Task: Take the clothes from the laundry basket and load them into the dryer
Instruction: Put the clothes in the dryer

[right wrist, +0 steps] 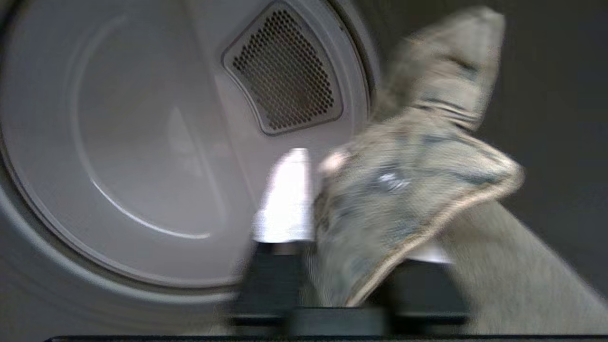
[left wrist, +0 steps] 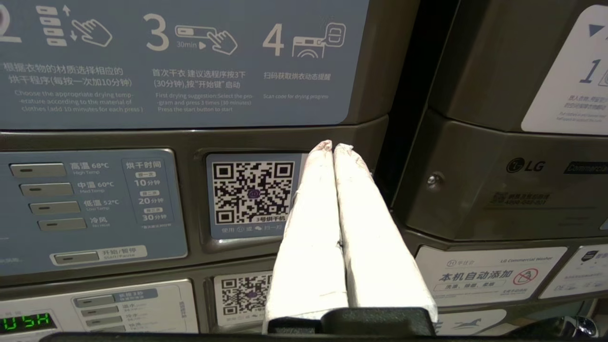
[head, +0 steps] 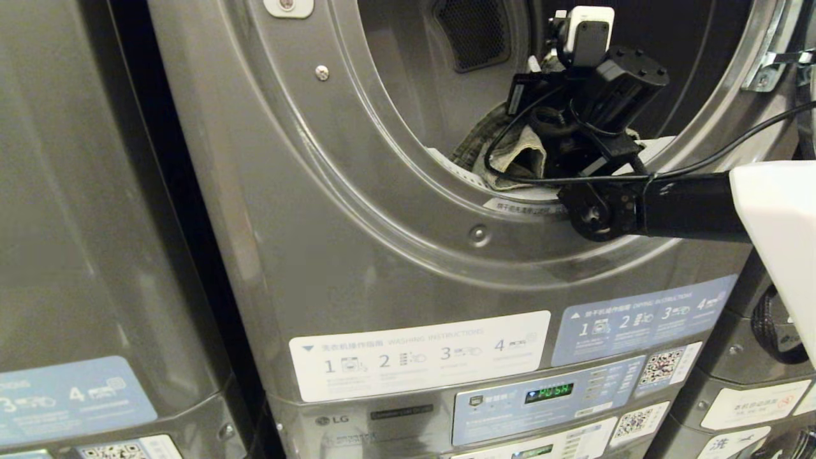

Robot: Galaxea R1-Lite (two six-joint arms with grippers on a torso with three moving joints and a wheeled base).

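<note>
The right claw [right wrist: 351, 223], its fingers apart, seemingly with the cloth [right wrist: 408, 190] between them, is inside the dryer [head: 395, 210] opening, so the cloth may catch on the lower rim and slide out.

The right arm [head: 676, 205] comes in from the right and bends at the wrist, so the right gripper [right wrist: 332, 190] points forward into the round opening. Its fingers [right wrist: 285, 194] stand a little apart, with cloth lying between them. The left gripper [left wrist: 332, 148] is level, its white fingers [left wrist: 308, 228] pressed together and holding nothing.
</note>
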